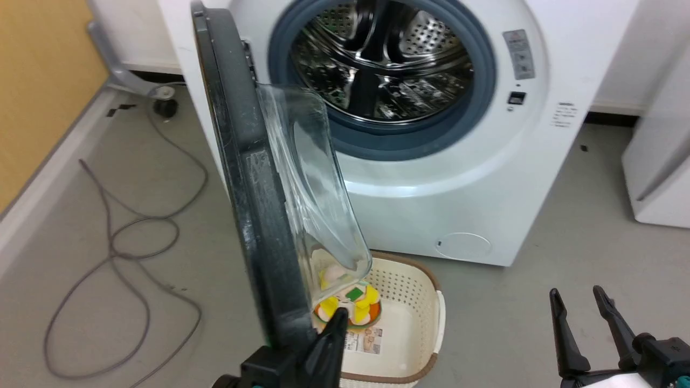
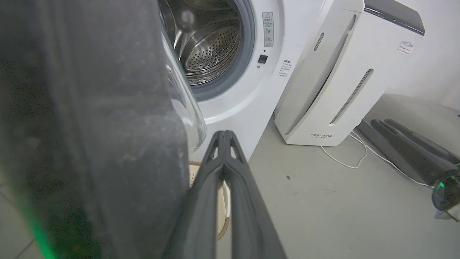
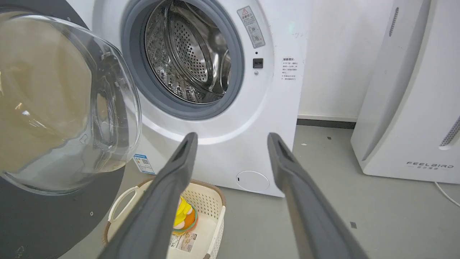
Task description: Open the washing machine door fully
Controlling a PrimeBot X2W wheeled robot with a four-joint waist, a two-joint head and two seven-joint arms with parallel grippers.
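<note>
The washing machine [image 1: 458, 178] stands with its steel drum mouth [image 1: 383, 59] uncovered. The washing machine door [image 1: 253, 215] is hinged on the left and swung out toward me, so I see it edge-on, its clear glass bowl [image 1: 318, 194] bulging to the right. My left gripper [image 1: 338, 319] is shut with nothing in it. Its tip sits close beside the door's inner face at the lower free edge; contact is unclear. In the left wrist view the door's black back [image 2: 90, 126] looms left of the shut fingers [image 2: 224, 144]. My right gripper [image 1: 577, 293] hangs open at the lower right, away from the door.
A cream basket [image 1: 420, 269] with a yellow toy [image 3: 183, 212] sits on the floor under the door. A white FEELBIRD appliance [image 2: 341, 79] stands right of the machine. A grey cable [image 1: 135, 226] loops on the floor at left, by the yellow wall [image 1: 38, 81].
</note>
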